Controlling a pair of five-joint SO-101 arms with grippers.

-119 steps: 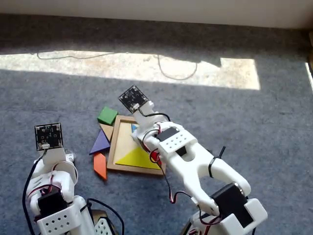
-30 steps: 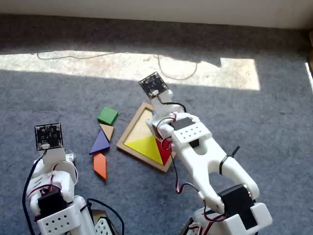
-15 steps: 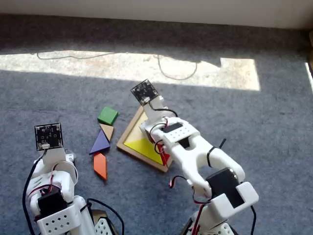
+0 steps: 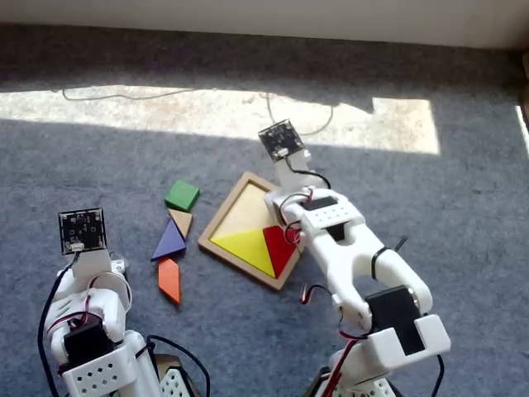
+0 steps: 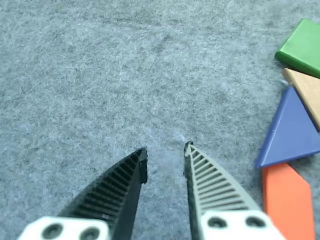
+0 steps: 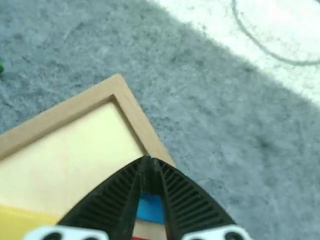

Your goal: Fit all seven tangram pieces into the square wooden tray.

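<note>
The square wooden tray (image 4: 224, 217) lies turned like a diamond on the carpet, with a yellow triangle (image 4: 246, 246) and a red triangle (image 4: 279, 248) in it. My right gripper (image 6: 149, 161) is over the tray's rim (image 6: 131, 107) near a corner, shut on a blue piece (image 6: 150, 207). Left of the tray lie a green square (image 4: 182, 197), a tan triangle (image 4: 180, 221), a purple triangle (image 4: 169, 241) and an orange parallelogram (image 4: 169, 279). My left gripper (image 5: 165, 150) stands open over bare carpet, with those loose pieces off to one side of it.
Grey carpet covers the floor, with a sunlit strip (image 4: 165, 112) at the back and a thin cable (image 4: 289, 124) lying across it. The right arm (image 4: 347, 248) stretches over the tray's right side.
The right arm swung to the right and the tray turned with it, from nearly square-on to a diamond. The left arm and the loose pieces have not moved.
</note>
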